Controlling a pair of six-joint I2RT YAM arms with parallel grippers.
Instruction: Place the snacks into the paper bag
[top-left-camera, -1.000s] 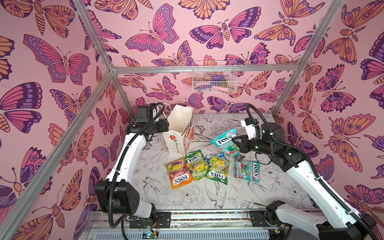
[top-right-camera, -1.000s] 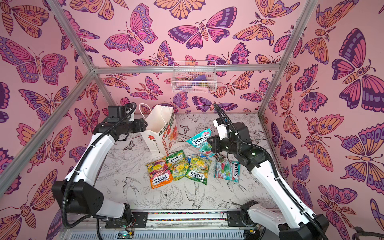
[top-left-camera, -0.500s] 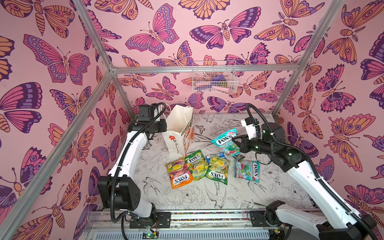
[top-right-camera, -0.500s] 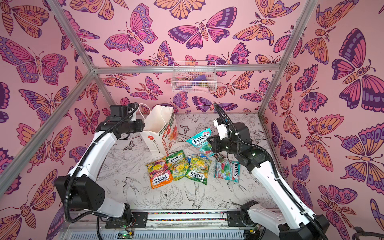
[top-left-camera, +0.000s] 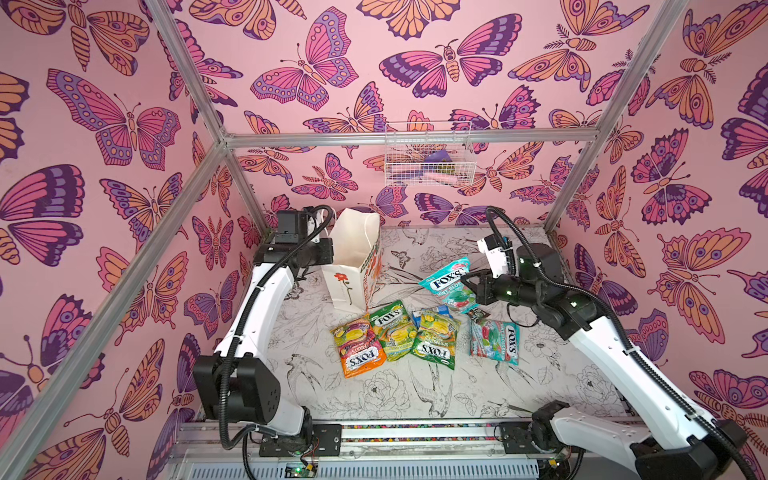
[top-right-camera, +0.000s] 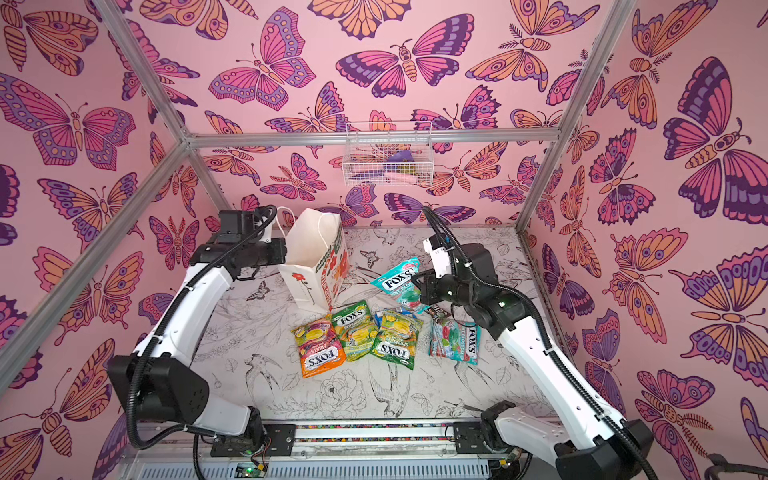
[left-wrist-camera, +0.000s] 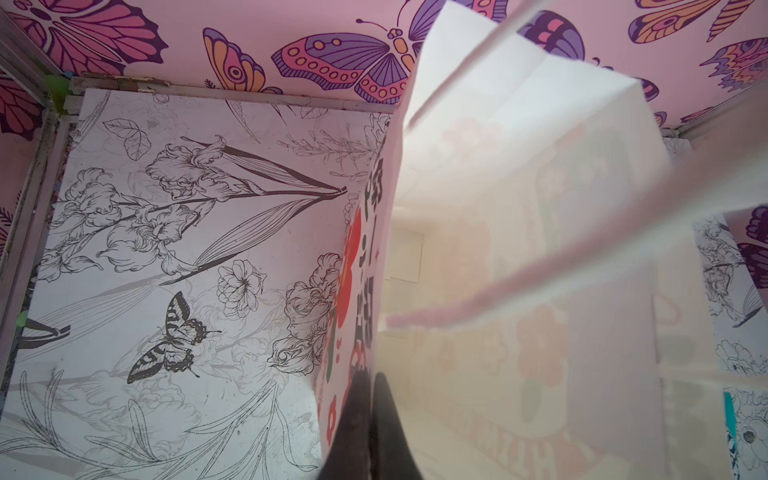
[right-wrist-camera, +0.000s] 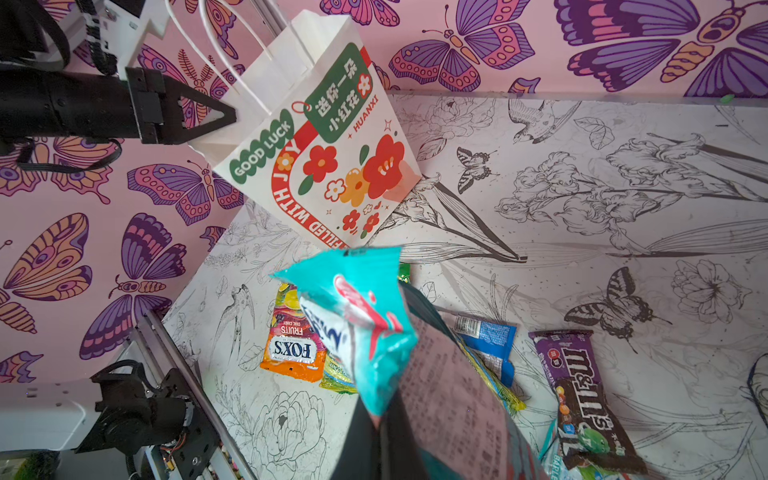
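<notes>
Your right end effector (top-left-camera: 471, 286) grips the teal packet (top-left-camera: 442, 283); bag (top-left-camera: 352, 253) mouth lies to its left, left end effector (top-left-camera: 329, 250) closed on the rim.

Left tool (left-wrist-camera: 370, 380) now tight on the rim of the paper bag (top-left-camera: 353, 249) (jaws wide apart only a second ago)

The white paper bag (top-left-camera: 353, 249) shows a red flower. The orange glossy candy packet (top-left-camera: 358, 351) and the teal glossy candy packet (top-left-camera: 446, 286) contrast with the counter (top-left-camera: 415, 395), which has black-line floral drawings.

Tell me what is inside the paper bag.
In the left wrist view the bag shows only its bare white walls and floor. A blurred cord hides part of the inside.
</notes>
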